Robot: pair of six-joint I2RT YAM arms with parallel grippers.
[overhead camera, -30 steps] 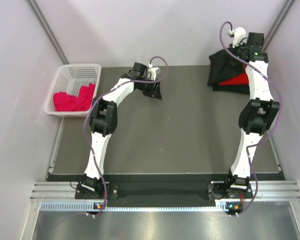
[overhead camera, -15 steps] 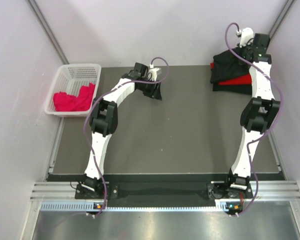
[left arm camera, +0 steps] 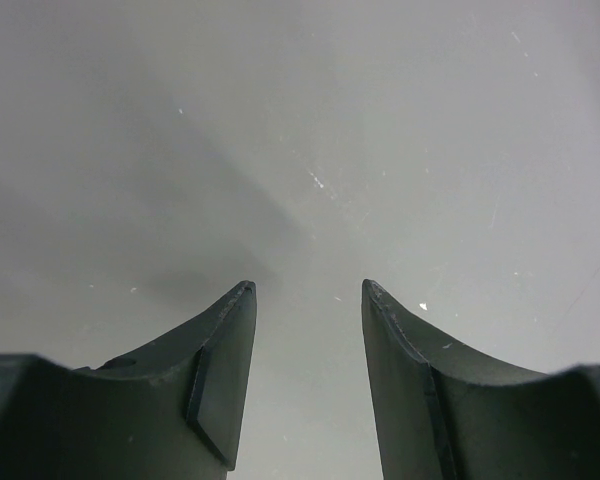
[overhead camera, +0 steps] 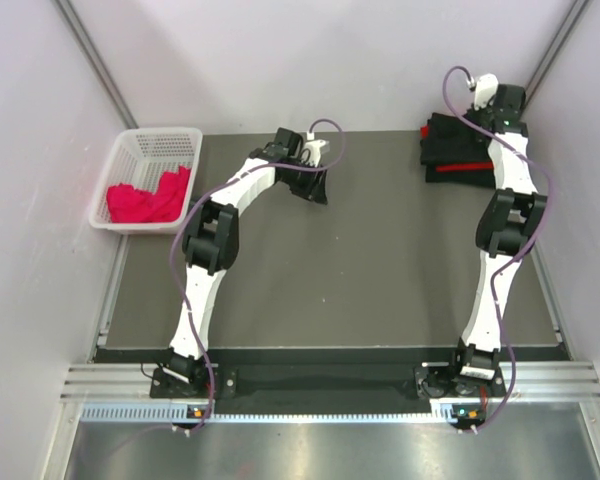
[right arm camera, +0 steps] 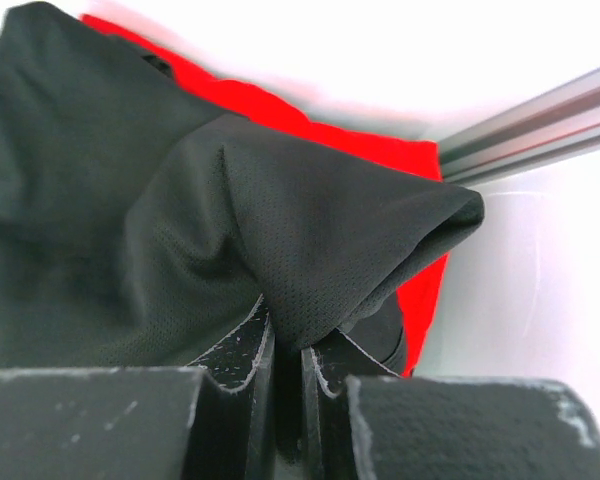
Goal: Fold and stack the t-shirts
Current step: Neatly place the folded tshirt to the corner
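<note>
Black mesh cloth fills the right wrist view: a fold of the black t-shirt (right arm camera: 130, 200) is pinched in the right gripper (right arm camera: 285, 345), whose jaws stand almost together on it. This shirt lies on a red t-shirt (overhead camera: 467, 166) at the far right corner of the worktop (overhead camera: 380, 260). The left gripper (left arm camera: 305, 292) hangs over the worktop, far and left of centre, its jaws partly open. A pink-red t-shirt (overhead camera: 145, 200) sits in the white basket (overhead camera: 160, 138) at the left.
</note>
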